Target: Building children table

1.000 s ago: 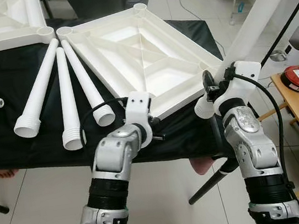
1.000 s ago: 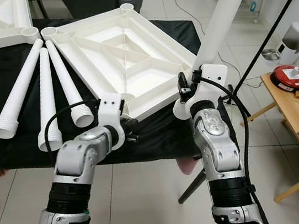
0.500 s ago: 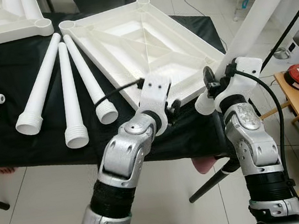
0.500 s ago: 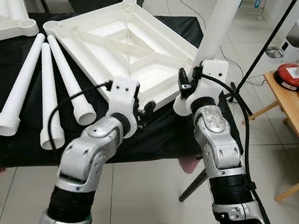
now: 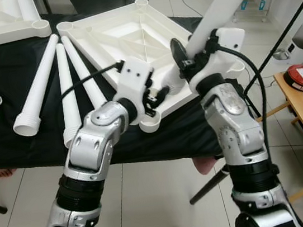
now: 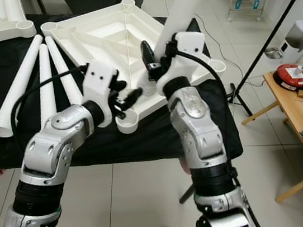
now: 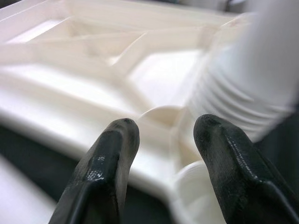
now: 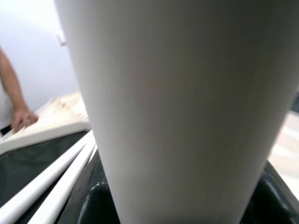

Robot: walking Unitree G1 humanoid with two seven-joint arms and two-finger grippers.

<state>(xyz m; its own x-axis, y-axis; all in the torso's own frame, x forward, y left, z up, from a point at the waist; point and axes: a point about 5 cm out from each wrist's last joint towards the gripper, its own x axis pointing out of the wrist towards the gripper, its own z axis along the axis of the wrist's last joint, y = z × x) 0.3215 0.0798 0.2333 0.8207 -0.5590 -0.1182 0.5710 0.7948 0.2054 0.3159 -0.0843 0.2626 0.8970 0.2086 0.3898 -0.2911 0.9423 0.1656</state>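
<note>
Right hand (image 5: pixel 180 58) apparently clamps the table leg (image 5: pixel 220 2); left hand (image 5: pixel 157 97) spread near tabletop (image 5: pixel 123 33) corner.

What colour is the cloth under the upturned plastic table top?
Black cloth, clearest in the left eye view.

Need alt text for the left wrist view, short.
Two black fingers of the left gripper, spread apart, point at a round corner socket on the underside of a white plastic tabletop. The ribbed, threaded end of a white table leg hovers just beside that socket, blurred.
</note>
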